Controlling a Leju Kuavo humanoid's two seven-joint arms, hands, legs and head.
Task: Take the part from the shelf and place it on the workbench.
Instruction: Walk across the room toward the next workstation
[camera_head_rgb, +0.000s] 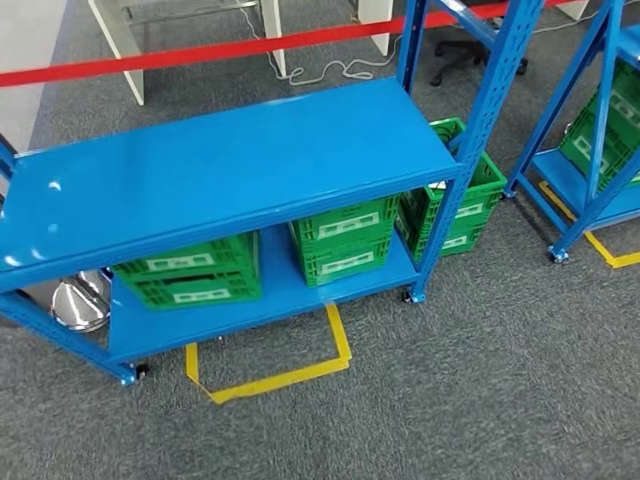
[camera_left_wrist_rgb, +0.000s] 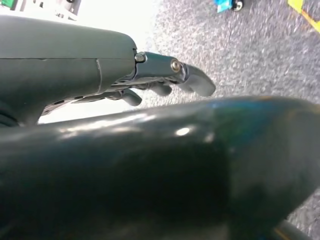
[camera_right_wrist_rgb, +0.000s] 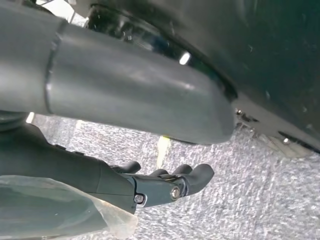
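Your left hand (camera_left_wrist_rgb: 166, 82) hangs over grey carpet, fingers loosely apart, holding nothing. Your right hand (camera_right_wrist_rgb: 166, 185) hangs open over the carpet too, holding nothing. Ahead, yellow floor tape (camera_head_rgb: 279, 375) edges open carpet before the blue shelf (camera_head_rgb: 226, 165); green crates (camera_head_rgb: 343, 238) sit beneath.

No readable text anywhere. Green crates (camera_head_rgb: 343, 238) carry white label panels, but too small/blurry to make out.

Bright even overhead light, glare spots on blue shelf (camera_head_rgb: 226, 160); wrist views blurry w/ blown-out white patches.
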